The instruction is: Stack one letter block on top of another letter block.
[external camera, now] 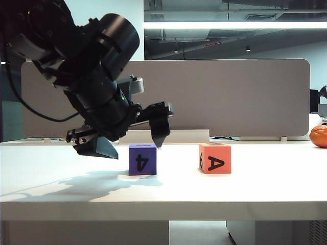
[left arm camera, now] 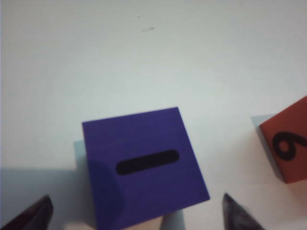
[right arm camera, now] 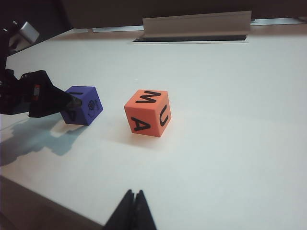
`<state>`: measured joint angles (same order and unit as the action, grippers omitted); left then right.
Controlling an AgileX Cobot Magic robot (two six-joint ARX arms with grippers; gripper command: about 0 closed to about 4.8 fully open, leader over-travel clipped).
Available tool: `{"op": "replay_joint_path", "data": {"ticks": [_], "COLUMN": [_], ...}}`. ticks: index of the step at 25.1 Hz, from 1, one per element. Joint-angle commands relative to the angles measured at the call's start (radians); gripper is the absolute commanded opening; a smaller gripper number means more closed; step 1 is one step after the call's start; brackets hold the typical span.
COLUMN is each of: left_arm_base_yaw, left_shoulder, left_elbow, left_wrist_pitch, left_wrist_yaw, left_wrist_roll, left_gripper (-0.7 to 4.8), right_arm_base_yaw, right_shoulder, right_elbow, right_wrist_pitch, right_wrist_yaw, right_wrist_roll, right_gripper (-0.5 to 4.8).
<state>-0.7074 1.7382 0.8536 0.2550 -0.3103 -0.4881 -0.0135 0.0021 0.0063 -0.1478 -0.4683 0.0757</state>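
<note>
Your left end effector (external camera: 127,138) hangs with its fingers spread wide above the purple block (external camera: 142,159), touching nothing. That block sits on the desk (external camera: 255,189), near the orange-red block (external camera: 215,158) but apart from it. Your right end effector (right arm camera: 133,211) is pressed together, well away from both.

You see a white table (external camera: 245,189) backed along its far edge by a grey partition panel (external camera: 240,97). An orange fruit (external camera: 319,136) rests at the far right edge of your exterior view. A lit ceiling strip light (external camera: 235,25) runs overhead.
</note>
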Motion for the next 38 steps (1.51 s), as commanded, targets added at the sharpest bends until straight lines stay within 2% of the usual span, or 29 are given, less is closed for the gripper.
{"op": "replay_joint_path", "data": {"ticks": [1,4,5,9,11,14,24,26,28,29,31,33,38], "left_arm_base_yaw": [-0.003,-0.003,-0.003,-0.003,-0.003,-0.003,-0.002,-0.001,0.004,0.005,0.011,0.031,0.164], "left_shoulder": [0.016,0.025,0.029,0.029,0.029,0.028,0.026,0.026,0.026,0.026,0.026,0.026,0.027], "left_elbow": [0.007,0.007,0.007,0.007,0.007,0.008,0.021,0.047,0.078,0.096,0.130,0.163,0.301], "left_wrist_pitch": [0.034,0.037,0.046,0.080,0.102,0.117,0.149,0.146,0.142,0.132,0.106,0.074,-0.117], "left_wrist_yaw": [-0.008,-0.021,-0.026,-0.026,-0.026,-0.026,0.001,0.020,0.024,0.025,0.024,0.057,0.323], "left_wrist_roll": [-0.002,0.000,0.001,0.002,0.002,0.002,0.020,0.102,0.220,0.276,0.353,0.374,0.376], "left_gripper": [4.79,4.68,4.15,2.99,2.21,1.78,1.94,2.77,4.23,4.79,4.79,4.79,4.79], "right_arm_base_yaw": [0.000,0.000,0.000,0.000,0.000,0.000,0.000,0.000,0.000,0.000,0.000,0.000,0.000], "right_shoulder": [-0.001,-0.001,-0.001,-0.001,-0.001,-0.001,-0.001,-0.001,-0.001,-0.001,-0.001,-0.001,-0.001], "right_elbow": [-0.004,-0.004,-0.004,-0.004,-0.004,-0.004,-0.004,-0.004,-0.004,-0.004,-0.004,-0.004,-0.004], "right_wrist_pitch": [0.018,0.018,0.018,0.018,0.017,0.018,0.017,0.017,0.017,0.017,0.017,0.017,0.016], "right_wrist_yaw": [-0.002,-0.002,-0.002,-0.005,-0.005,-0.005,-0.005,-0.005,-0.005,-0.005,-0.005,-0.005,-0.005], "right_wrist_roll": [0.003,0.003,0.003,0.003,0.003,0.003,0.003,0.003,0.003,0.003,0.003,0.003,0.003], "right_gripper": [0.00,0.00,0.00,0.00,0.00,0.00,0.00,0.00,0.00,0.00,0.00,0.00,0.00]}}
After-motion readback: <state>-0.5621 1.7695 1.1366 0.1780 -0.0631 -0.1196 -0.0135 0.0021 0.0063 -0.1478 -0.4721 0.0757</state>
